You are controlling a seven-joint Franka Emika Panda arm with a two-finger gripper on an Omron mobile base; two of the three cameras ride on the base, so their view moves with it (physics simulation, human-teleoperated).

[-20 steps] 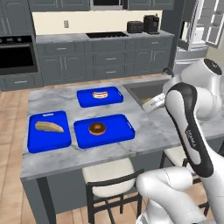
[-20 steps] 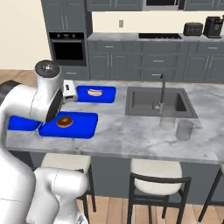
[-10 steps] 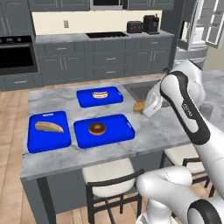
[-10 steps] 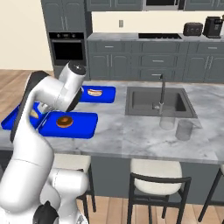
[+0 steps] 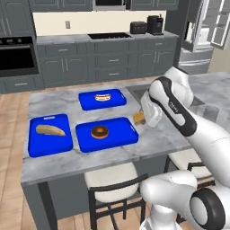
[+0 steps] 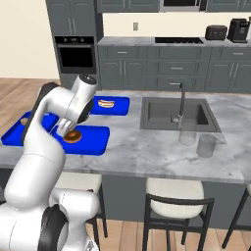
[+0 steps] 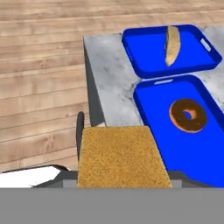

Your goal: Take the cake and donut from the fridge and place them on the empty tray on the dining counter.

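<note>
Marble dining counter (image 5: 54, 155), sink (image 6: 176, 113) set in. Three blue trays on top: donut tray (image 5: 117, 138), loaf tray (image 5: 45, 143), hot dog tray (image 5: 90, 104). Glass (image 6: 206, 145) near the sink.

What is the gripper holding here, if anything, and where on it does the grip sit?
The gripper holds the cake, clamped across its two opposite sides between the fingers, above the counter just right of the tray with the donut.
</note>
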